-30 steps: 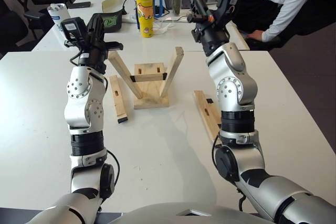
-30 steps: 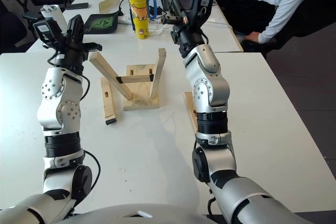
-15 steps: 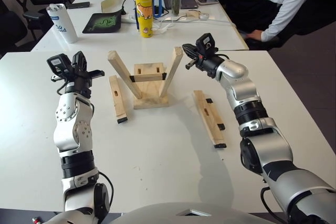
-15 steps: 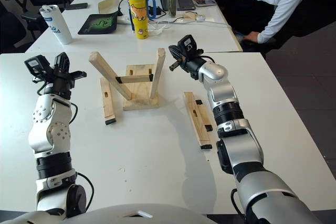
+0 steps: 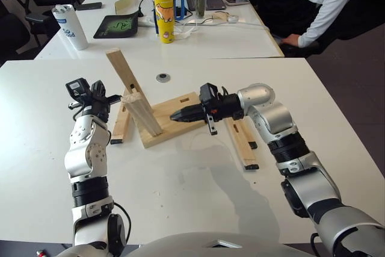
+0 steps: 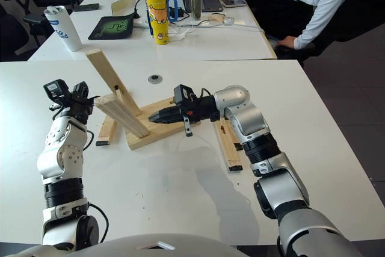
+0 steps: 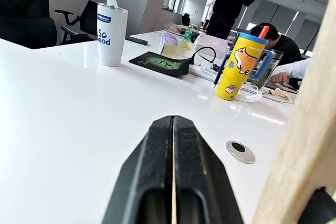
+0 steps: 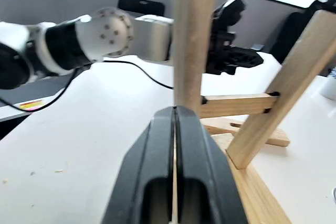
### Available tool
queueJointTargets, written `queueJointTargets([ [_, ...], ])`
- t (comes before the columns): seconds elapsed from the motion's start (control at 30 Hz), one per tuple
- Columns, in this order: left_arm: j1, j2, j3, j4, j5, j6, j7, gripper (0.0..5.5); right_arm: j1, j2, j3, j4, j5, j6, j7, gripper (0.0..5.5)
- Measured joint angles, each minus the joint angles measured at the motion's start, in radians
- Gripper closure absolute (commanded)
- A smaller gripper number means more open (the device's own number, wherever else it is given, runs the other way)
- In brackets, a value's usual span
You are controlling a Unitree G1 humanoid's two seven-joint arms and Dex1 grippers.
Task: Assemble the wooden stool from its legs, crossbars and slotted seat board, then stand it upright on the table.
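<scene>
The slotted seat board point(image 5: 170, 124) lies flat on the white table with two legs slanting up from it, a tall one point(image 5: 123, 68) and a nearer one point(image 5: 143, 113), joined by a crossbar point(image 8: 237, 103). My right gripper point(image 5: 175, 115) is shut and empty, its tips well above the board beside the nearer leg point(image 8: 191, 40). My left gripper point(image 5: 107, 102) is shut and empty, close to the left of that leg's upper end point(image 7: 308, 129). One loose leg point(image 5: 120, 127) lies left of the board, and a jointed leg pair point(image 5: 241, 142) lies to its right.
A metal grommet point(image 5: 162, 77) is set in the table behind the stool. On the far desk stand a yellow cup point(image 5: 164, 13) and a white tumbler point(image 5: 64, 25), next to a black mat point(image 5: 123, 25). A person sits at that desk's right end. The near half of the table is bare.
The seat board with its legs has turned and shifted left, the legs now leaning left. My right arm swung down over the board. My left gripper came in beside the nearer leg.
</scene>
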Motion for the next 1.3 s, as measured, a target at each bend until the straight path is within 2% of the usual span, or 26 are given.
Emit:
queueJointTargets([
  [0.13, 0.005, 0.01, -0.005, 0.0, 0.003, 0.01, -0.006, 5.48, -0.084, 0.012, -0.006, 0.253, -0.208, -0.065, -0.342, 5.5],
  [0.2, 0.03, 0.046, -0.034, 0.0, 0.013, 0.047, -0.045, 5.48, -0.135, -0.003, 0.027, 0.405, -0.342, -0.071, -0.484, 5.5],
  [0.37, 0.087, 0.17, -0.158, -0.05, 0.076, 0.184, -0.153, 5.48, -0.131, -0.015, 0.135, 0.486, -0.477, -0.129, -0.477, 5.5],
  [0.5, 0.203, 0.387, -0.28, -0.176, 0.158, 0.236, -0.337, 5.48, -0.106, -0.017, 0.21, 0.516, -0.563, -0.243, -0.457, 5.5],
  [0.73, 0.309, 0.617, -0.3, -0.434, 0.025, 0.297, -0.705, 5.48, -0.109, -0.013, 0.238, 0.543, -0.633, -0.325, -0.5, 5.5],
  [0.83, 0.396, 0.698, -0.349, -0.481, 0.008, 0.267, -0.835, 5.48, -0.107, -0.015, 0.232, 0.533, -0.637, -0.314, -0.488, 5.5],
  [1.0, 0.391, 0.692, -0.449, -0.423, 0.055, 0.213, -0.863, 5.48, -0.101, -0.015, 0.226, 0.522, -0.642, -0.302, -0.482, 5.5],
  [1.17, 0.259, 0.567, -0.572, -0.21, 0.21, 0.11, -0.753, 5.48, -0.107, -0.016, 0.233, 0.528, -0.652, -0.304, -0.47, 5.5],
  [1.3, 0.164, 0.515, -0.594, 0.011, 0.308, 0.009, -0.683, 5.48, -0.096, -0.07, 0.25, 0.434, -0.636, -0.301, -0.304, 5.5],
])
